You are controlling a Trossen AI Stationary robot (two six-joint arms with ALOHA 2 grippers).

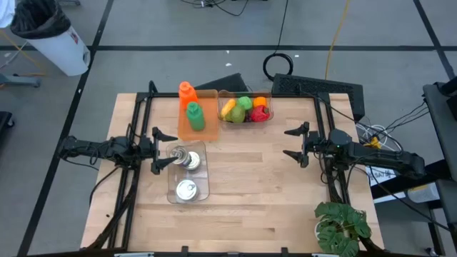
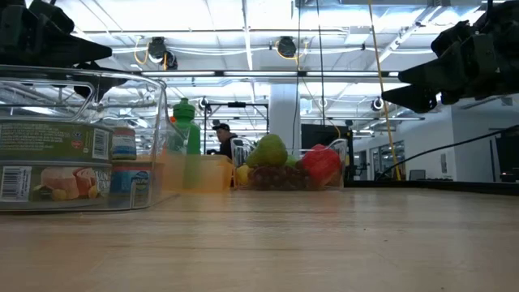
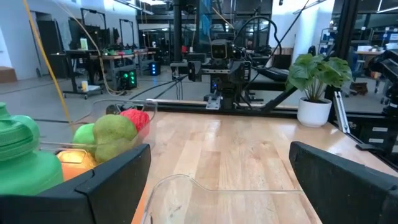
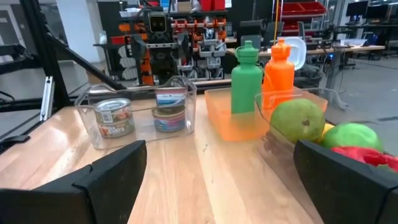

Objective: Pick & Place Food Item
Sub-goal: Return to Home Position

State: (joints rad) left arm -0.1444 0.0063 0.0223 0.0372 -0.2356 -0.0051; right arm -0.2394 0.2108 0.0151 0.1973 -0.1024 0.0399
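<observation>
Left end effector (image 1: 158,151) hangs open and empty, to the left of the transparent bin (image 1: 243,123). The right end effector (image 1: 295,143), also open and empty, hangs to that bin's right. The green pear (image 4: 297,120) lies inside the bin among other fruit.

From above I get bright, even light on the desk (image 1: 264,178), with faint shadows. At desk level the ceiling lamps (image 2: 246,36) glare white, the right arm (image 2: 470,61) goes to silhouette, the orange bin (image 2: 195,173) blurs, and reflections streak the clear bin (image 2: 122,89).
</observation>
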